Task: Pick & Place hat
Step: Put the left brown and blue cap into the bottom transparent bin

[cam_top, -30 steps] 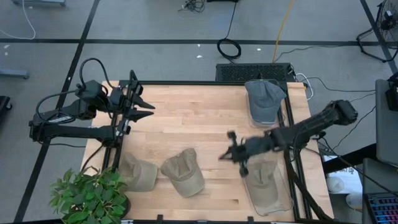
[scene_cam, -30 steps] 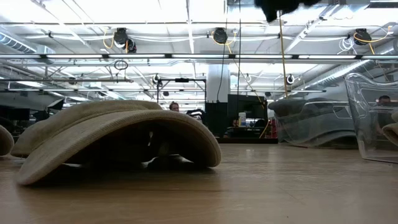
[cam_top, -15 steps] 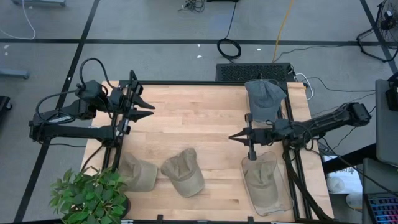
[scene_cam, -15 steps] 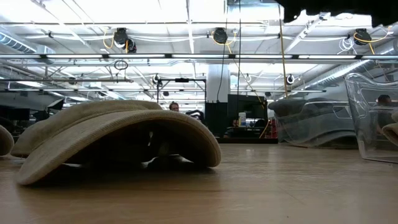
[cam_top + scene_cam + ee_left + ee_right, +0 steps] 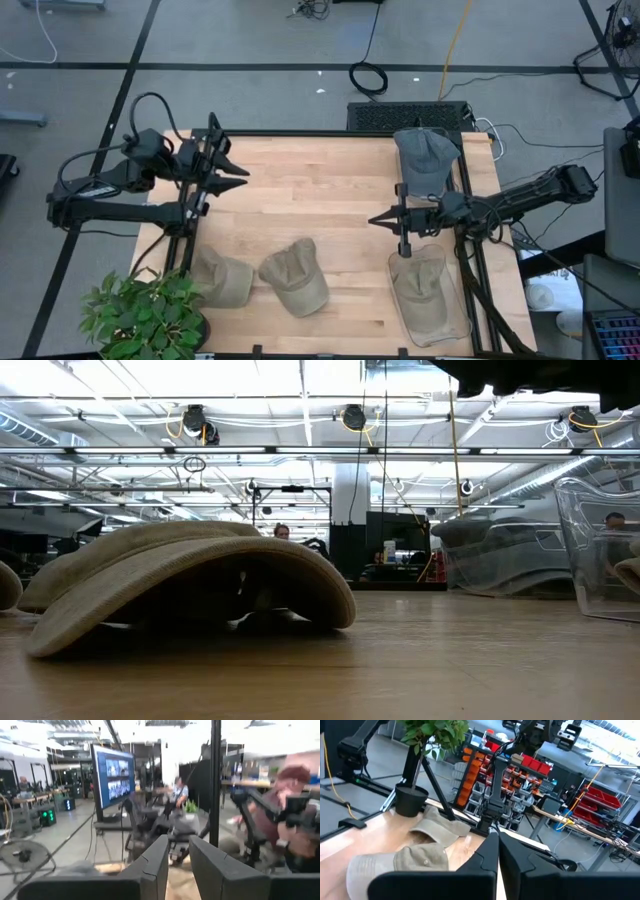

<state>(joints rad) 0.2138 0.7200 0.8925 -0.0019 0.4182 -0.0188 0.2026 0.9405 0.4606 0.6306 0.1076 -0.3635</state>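
Hat (image 5: 296,277), khaki, lying loose near the bench's front edge, no end effector on it.
Sits a little left of the front edge's middle on the bench (image 5: 310,190), beside a second khaki hat (image 5: 220,277) toward the front-left corner; a third hat (image 5: 420,283) rests in the clear bin (image 5: 446,325) at the front-right corner, a grey cap (image 5: 424,160) at the back-right corner. Right end effector (image 5: 390,220) hovers just beside the bin's inner end with fingers pressed together and empty; a second ago reached farther toward mid-bench, since pulled back toward the right edge and unchanged over the last half second. Left end effector (image 5: 238,176) parked over the back-left corner, fingers slightly apart, holding nothing, same as before. Potted plant (image 5: 140,315) off the front-left corner.
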